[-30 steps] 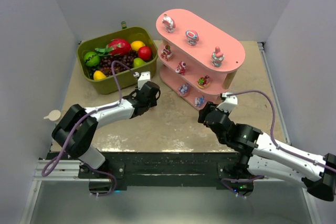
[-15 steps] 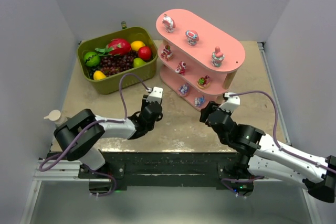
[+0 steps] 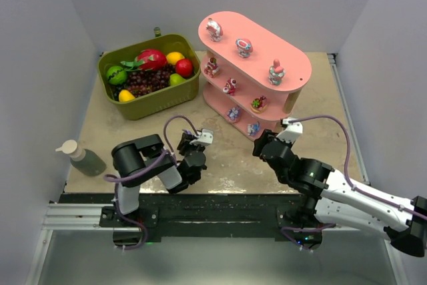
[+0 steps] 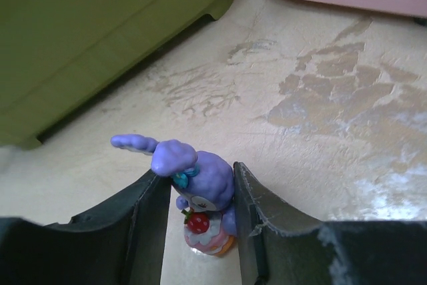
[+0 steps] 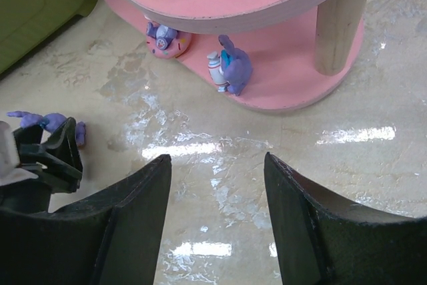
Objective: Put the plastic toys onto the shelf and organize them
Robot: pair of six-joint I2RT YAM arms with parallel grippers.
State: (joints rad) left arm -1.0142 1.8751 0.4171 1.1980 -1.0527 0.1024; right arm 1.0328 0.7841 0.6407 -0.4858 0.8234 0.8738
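A small purple bunny toy [image 4: 200, 188] with a strawberry on its pink base sits between the fingers of my left gripper [image 4: 200, 208], which is shut on it just above the table. In the top view the left gripper [image 3: 189, 142] is low in front of the arm bases. The pink shelf [image 3: 257, 48] stands at the back right with several figurines on its three boards. My right gripper [image 3: 261, 143] is open and empty, near the shelf's front end. In the right wrist view two toys [image 5: 230, 68] stand on the bottom board [image 5: 287, 91], and the bunny [image 5: 40, 121] shows at far left.
An olive-green basket [image 3: 150, 101] of plastic fruit stands at the back left, close to the shelf's left end. A small bottle [image 3: 80, 157] stands at the table's left edge. Grey walls close in both sides. The basket wall [image 4: 80, 31] fills the left wrist view's upper left.
The left arm has folded, its gripper staying almost in place and shut on the bunny throughout. The bottle at the left is now uncovered. The right arm has barely moved.
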